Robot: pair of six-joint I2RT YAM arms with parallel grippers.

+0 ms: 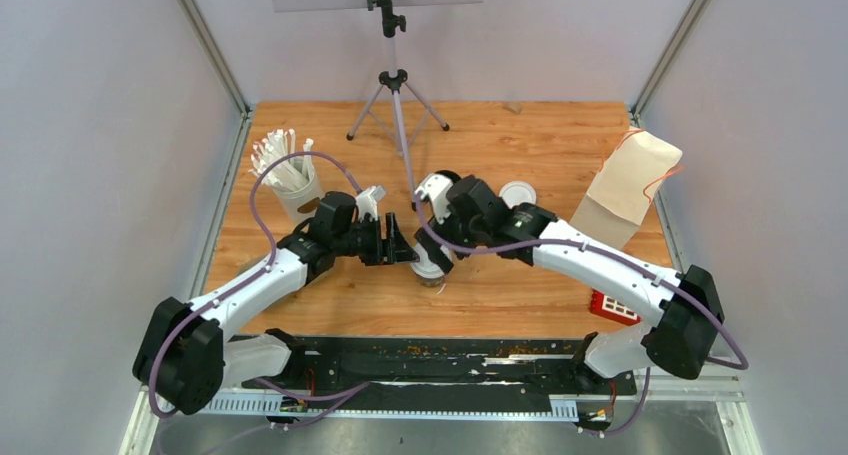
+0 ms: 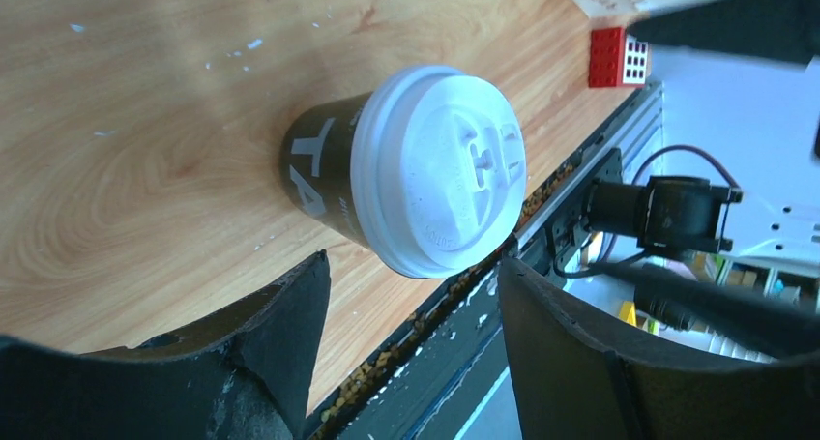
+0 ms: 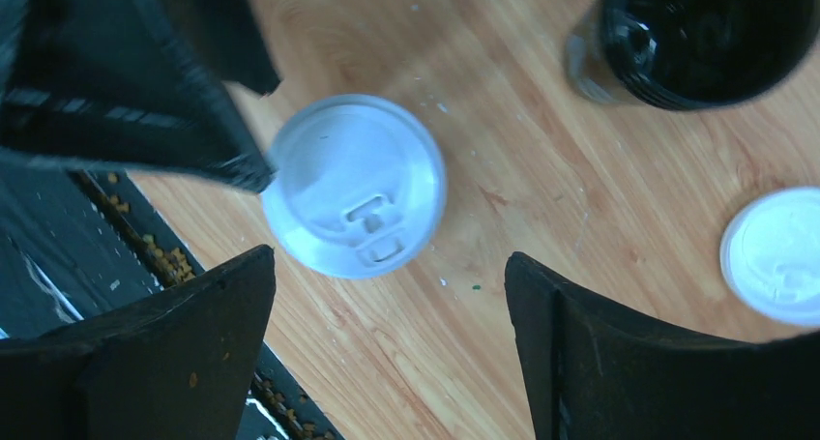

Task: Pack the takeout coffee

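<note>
Near the middle of the table [image 1: 520, 135], the left gripper [image 2: 411, 348] has its jaws spread wide and grips nothing. The lidded cup [image 2: 425, 169] stands just past its fingertips, at 12 o'clock in the left wrist view. The right gripper [image 3: 387, 353] hangs over the same cup, also spread and empty, with the cup at 11 o'clock from its gap. The cup is small, with a black paper wall and a round white plastic lid that has a raised rim and a sip tab. Large pale characters on the wall read "T4" or "TA"; the smaller print beside them and the embossing on the lid are too fine to read. In the right wrist view an open cup [image 3: 711, 34], black and without a lid, stands at 1 o'clock, and a loose lid [image 3: 778, 256] lies at 3 o'clock. From overhead, taking the lidded cup as centre, a cup of straws [image 1: 290, 180] stands at 10 o'clock, a paper bag [image 1: 630, 190] at 2 o'clock, and a red block [image 1: 612, 305] at 4 o'clock.
</note>
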